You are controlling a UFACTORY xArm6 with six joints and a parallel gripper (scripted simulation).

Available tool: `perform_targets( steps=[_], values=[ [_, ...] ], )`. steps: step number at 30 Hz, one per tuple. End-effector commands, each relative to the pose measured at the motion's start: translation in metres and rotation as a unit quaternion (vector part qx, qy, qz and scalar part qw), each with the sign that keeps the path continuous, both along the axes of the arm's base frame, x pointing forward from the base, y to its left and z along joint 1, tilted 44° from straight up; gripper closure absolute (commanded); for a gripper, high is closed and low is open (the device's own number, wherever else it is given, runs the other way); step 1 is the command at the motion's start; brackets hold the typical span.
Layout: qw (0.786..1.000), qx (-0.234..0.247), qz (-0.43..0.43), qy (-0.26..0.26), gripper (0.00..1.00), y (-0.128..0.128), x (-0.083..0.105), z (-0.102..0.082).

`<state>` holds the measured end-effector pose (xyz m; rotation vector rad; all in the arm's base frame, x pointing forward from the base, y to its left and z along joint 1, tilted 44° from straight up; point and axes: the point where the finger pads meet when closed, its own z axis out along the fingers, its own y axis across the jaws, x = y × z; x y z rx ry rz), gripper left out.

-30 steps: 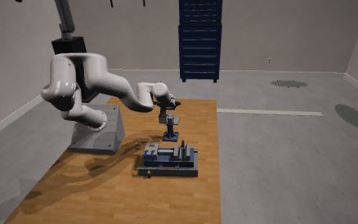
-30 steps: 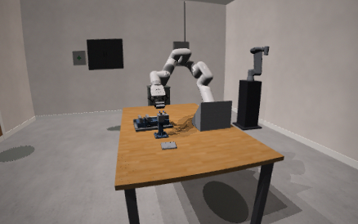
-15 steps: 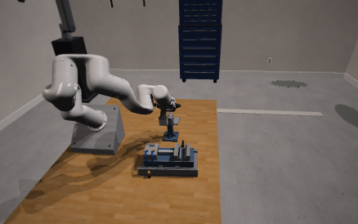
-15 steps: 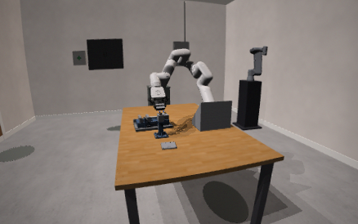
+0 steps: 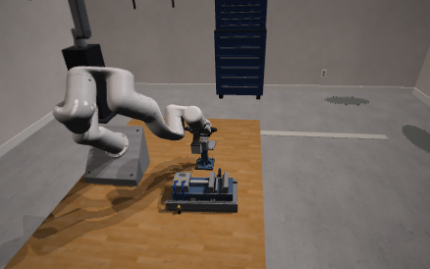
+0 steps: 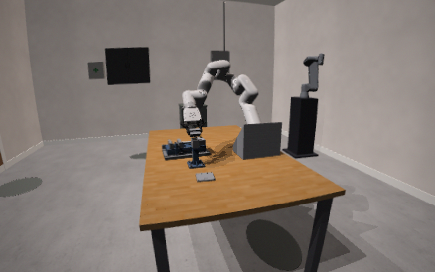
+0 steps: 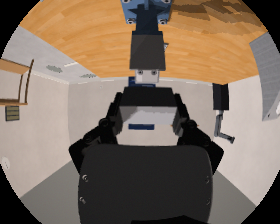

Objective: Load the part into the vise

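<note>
Part (image 5: 205, 145): gripped in the claw (image 5: 203, 142) over the V-block (image 5: 204, 162).
Advice: lower gently, seat fully, then let go.

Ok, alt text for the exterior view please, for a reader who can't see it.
A white six-joint robot arm reaches over a wooden table, its black gripper shut on a grey block part directly over a blue-based V-block stand. The blue-based vise sits just behind, and a flat grey infeed plate lies bare nearer the camera.
</note>
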<state>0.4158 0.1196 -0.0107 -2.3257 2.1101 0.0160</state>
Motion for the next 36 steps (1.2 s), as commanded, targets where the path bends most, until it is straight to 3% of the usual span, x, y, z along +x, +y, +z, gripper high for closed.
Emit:
perform_targets(
  steps=[1,36],
  values=[
    [1.000,0.001,0.001,-0.002,1.00,-0.002,0.002,-0.002],
    [1.000,0.001,0.001,-0.002,1.00,-0.022,0.003,-0.022]
  ],
)
